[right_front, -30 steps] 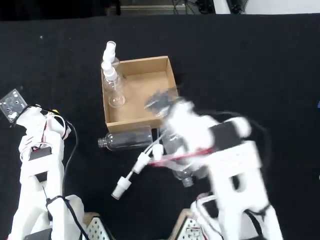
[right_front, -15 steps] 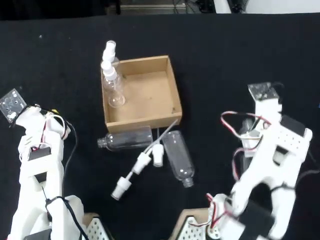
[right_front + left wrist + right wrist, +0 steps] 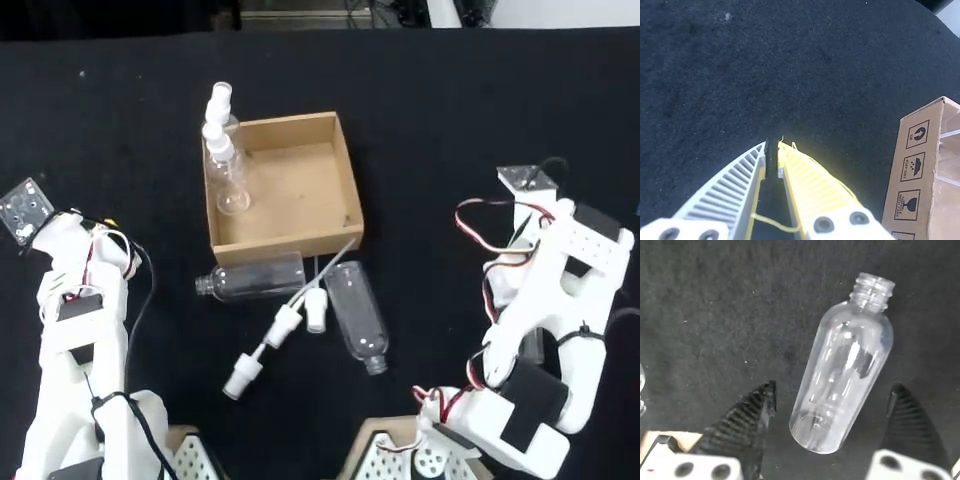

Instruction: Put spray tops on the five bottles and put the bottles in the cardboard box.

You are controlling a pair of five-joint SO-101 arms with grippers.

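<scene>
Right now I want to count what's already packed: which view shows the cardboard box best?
The high view: it looks down into the whole cardboard box, open top and floor, with two spray-topped bottles inside by one wall. The left wrist view catches one outer wall of it at the frame's edge.

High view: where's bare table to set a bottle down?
Free: the table between the box and the right arm, and the strip beyond the box. Crowded: in front of the box, two bottles and three spray tops.
</scene>
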